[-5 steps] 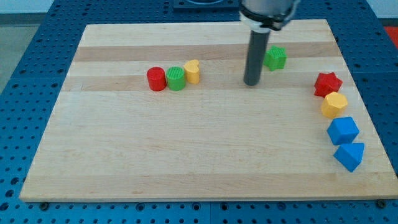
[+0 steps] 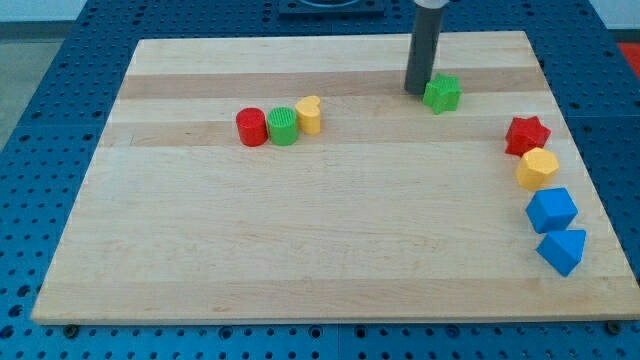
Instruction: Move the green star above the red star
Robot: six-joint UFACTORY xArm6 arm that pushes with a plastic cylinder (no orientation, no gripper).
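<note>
The green star (image 2: 442, 93) lies on the wooden board near the view's top, right of centre. The red star (image 2: 527, 135) lies near the board's right edge, below and to the right of the green star. My tip (image 2: 417, 91) stands at the green star's left side, touching it or nearly so. The dark rod rises from there out of the view's top.
A red cylinder (image 2: 251, 127), a green cylinder (image 2: 283, 126) and a yellow heart (image 2: 309, 115) sit in a row at upper left. Below the red star lie a yellow hexagon (image 2: 538, 168), a blue cube (image 2: 552, 211) and a blue triangle (image 2: 562, 250). The board (image 2: 300, 240) is edged by blue pegboard.
My tip has moved toward the view's top and slightly right, from below-left of the green star to its left side. The blocks have not visibly moved.
</note>
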